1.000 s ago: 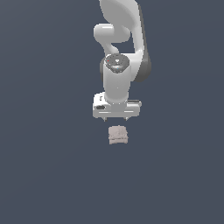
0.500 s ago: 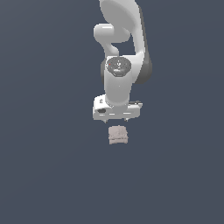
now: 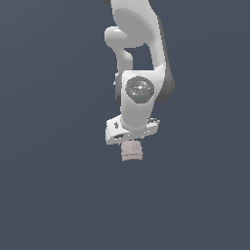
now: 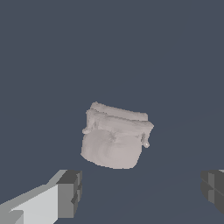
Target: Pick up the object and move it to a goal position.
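One arm point(image 3: 141, 58), one gripper point(image 3: 131, 141) and one object point(image 3: 132, 151) are seen; nothing else is counted in either view. The object is a small pale pinkish-beige lump with faint ridges. In the exterior view it is placed directly under the white gripper body, its upper edge met or overlapped by that body, and it is narrower than the gripper. In the wrist view the object point(image 4: 116, 138) is seen ahead of the two dark finger pads point(image 4: 70, 192), which are held wide apart, one at each side, with nothing gripped between them. The pads are not touching the object there.

The surface is shown as a flat, uniform dark blue-grey field in both views; no edge, wall or room is made out. Whether the object rests on it cannot be told.

The arm's upper links are cut off at the exterior frame's top. The fingers are hidden or too small there. One pad is cropped in the wrist view.
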Action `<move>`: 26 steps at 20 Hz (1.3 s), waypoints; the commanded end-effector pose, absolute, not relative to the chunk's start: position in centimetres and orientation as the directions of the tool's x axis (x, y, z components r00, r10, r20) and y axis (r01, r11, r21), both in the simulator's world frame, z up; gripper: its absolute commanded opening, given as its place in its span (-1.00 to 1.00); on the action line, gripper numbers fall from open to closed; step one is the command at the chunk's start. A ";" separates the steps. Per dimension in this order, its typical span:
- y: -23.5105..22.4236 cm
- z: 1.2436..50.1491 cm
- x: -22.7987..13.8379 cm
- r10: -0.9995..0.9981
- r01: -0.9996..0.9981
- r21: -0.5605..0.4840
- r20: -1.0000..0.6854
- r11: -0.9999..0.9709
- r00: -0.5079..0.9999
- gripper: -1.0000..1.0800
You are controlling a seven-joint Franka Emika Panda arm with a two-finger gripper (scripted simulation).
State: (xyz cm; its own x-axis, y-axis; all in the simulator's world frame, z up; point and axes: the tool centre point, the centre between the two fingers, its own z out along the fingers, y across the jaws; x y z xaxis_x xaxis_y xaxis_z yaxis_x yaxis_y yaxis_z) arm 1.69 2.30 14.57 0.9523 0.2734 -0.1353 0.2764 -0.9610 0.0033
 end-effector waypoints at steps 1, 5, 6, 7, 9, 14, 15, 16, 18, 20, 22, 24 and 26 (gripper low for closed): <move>2.4 14.1 2.3 0.340 0.345 0.000 -0.168 -0.939 0.925 1.00; 2.6 13.2 3.2 0.446 0.455 -0.012 -0.223 -0.891 0.867 1.00; 2.7 13.0 3.4 0.471 0.481 -0.017 -0.237 -0.877 0.850 1.00; 2.7 12.8 3.6 0.495 0.506 -0.022 -0.251 -0.862 0.832 1.00; 2.8 12.4 3.9 0.541 0.555 -0.034 -0.278 -0.831 0.794 1.00; 3.1 11.4 4.6 0.644 0.663 -0.075 -0.342 -0.745 0.685 1.00; 3.1 11.2 4.7 0.662 0.682 -0.084 -0.354 -0.726 0.661 1.00; 3.2 11.0 4.9 0.679 0.700 -0.095 -0.365 -0.707 0.637 1.00; 3.3 10.6 5.0 0.712 0.734 -0.117 -0.388 -0.669 0.586 1.00; 3.4 10.3 5.2 0.741 0.765 -0.141 -0.409 -0.629 0.533 1.00; 3.5 9.9 5.3 0.766 0.791 -0.167 -0.428 -0.588 0.479 1.00; 3.6 9.5 5.3 0.789 0.814 -0.195 -0.445 -0.547 0.423 1.00; 3.8 9.2 5.4 0.808 0.833 -0.225 -0.461 -0.506 0.366 1.00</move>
